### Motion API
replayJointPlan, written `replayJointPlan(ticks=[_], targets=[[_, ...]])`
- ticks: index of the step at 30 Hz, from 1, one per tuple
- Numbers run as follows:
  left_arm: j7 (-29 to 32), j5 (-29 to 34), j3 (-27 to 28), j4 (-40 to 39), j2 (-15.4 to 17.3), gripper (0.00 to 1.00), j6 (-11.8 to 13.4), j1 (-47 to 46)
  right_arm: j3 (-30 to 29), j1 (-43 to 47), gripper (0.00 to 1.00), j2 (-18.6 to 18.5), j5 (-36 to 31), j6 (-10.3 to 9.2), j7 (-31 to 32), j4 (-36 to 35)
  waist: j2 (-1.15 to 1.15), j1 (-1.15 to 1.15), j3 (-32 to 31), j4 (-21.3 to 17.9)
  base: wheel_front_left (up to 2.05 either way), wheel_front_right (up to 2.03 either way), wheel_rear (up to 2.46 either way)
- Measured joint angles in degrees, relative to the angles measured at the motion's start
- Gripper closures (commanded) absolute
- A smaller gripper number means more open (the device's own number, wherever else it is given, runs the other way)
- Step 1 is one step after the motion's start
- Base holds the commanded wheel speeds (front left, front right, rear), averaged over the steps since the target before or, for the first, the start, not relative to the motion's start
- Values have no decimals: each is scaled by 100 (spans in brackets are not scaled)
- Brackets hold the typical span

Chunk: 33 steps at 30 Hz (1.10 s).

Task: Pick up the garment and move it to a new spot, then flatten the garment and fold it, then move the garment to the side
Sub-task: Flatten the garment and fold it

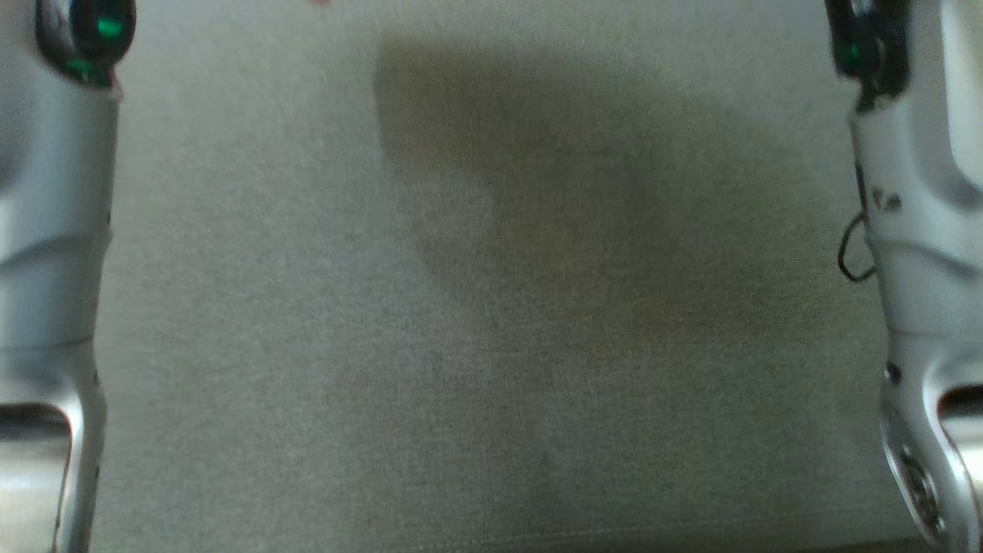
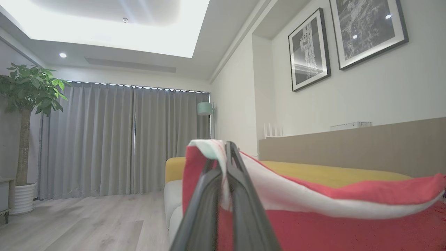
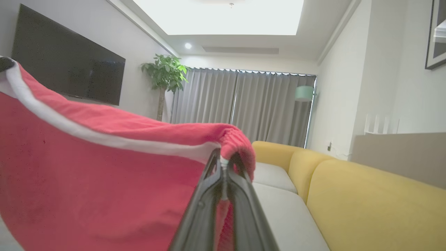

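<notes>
The garment (image 2: 331,226) is red cloth with a white band along its top edge, and it hangs stretched between my two grippers. In the left wrist view my left gripper (image 2: 224,153) is shut on one upper corner of it. My right gripper (image 3: 224,160) is shut on the other bunched corner, and the garment (image 3: 87,174) sags away to the left of that view. In the head view my two pale forearms (image 1: 54,230) (image 1: 921,230) frame a grey cushion surface (image 1: 491,307) with a broad shadow on it.
A sofa with a yellow back (image 3: 366,202) and grey seat (image 3: 285,212) runs along the wall. A potted plant (image 2: 24,104), grey curtains (image 2: 122,139), wood floor (image 2: 87,223) and a wall television (image 3: 66,73) lie beyond.
</notes>
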Motion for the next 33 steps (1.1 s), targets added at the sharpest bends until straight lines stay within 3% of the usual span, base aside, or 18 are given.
replayJointPlan(ticks=[6, 12, 20, 33], targets=[[-464, 32, -123, 825, -87, 100, -97, 20, 157, -212, 100, 148, -118, 0, -581, 1271, 0, 0, 700, -15, 0, 0, 0], [-768, -155, -302, 1083, -171, 100, -162, 782, 504, 317, 100, 250, 13, 0, -714, 1715, 0, 0, 1062, -1, 0, 0, 0], [-890, -439, -180, 360, -256, 100, -202, 1870, 530, 1417, 100, 250, 311, 0, -730, 845, 0, -4, 774, -9, 0, 0, 0], [-914, -275, 547, -2022, -762, 100, -203, 5569, 416, 4539, 100, 274, 582, 0, -730, -1016, 0, -5, -555, 80, 0, 0, 0]])
